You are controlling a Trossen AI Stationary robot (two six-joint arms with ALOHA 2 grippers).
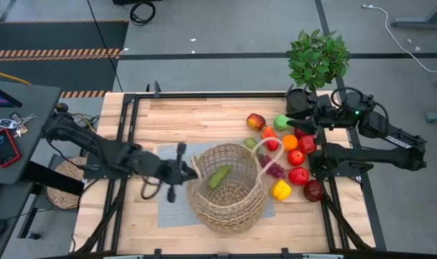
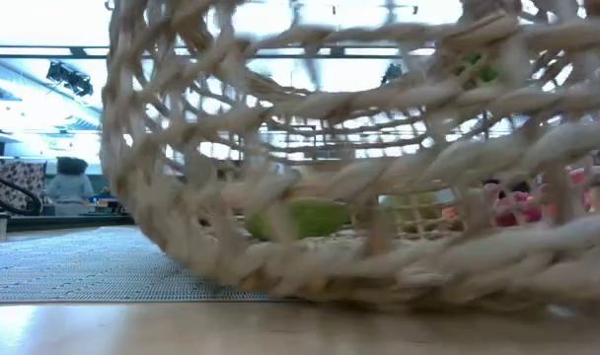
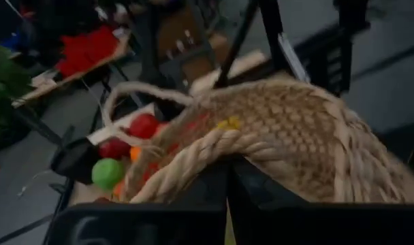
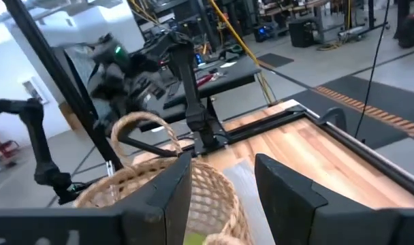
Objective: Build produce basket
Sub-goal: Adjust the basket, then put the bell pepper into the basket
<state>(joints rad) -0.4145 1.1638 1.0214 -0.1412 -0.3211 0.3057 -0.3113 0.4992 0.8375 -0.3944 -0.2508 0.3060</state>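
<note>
The tan wicker basket (image 1: pixel 229 191) stands on a grey mat (image 1: pixel 168 208) at the table's middle, with a green piece of produce (image 1: pixel 220 176) lying inside it. The rest of the produce (image 1: pixel 296 157), in red, orange, yellow and green plus purple grapes (image 1: pixel 274 170), lies on the table right of the basket. My left gripper (image 1: pixel 192 171) is at the basket's left handle, shut. My right gripper (image 4: pixel 224 194) hovers open above the produce, pointing at the basket, with nothing between its fingers. My left gripper has the basket's thick rope handle (image 3: pixel 205 148) on its left side just past its shut fingers (image 3: pixel 261 197). It comes in from the table's left, close to level, with the fingers at the handle. The basket's bottom (image 2: pixel 379 286) rests on the mat.
A leafy potted plant (image 1: pixel 318 57) stands at the far right corner. A flat round woven mat (image 1: pixel 64 188) lies off the table's left edge. A black frame (image 1: pixel 204 97) runs round the tabletop. Bare wood shows at the far left and along the near edge.
</note>
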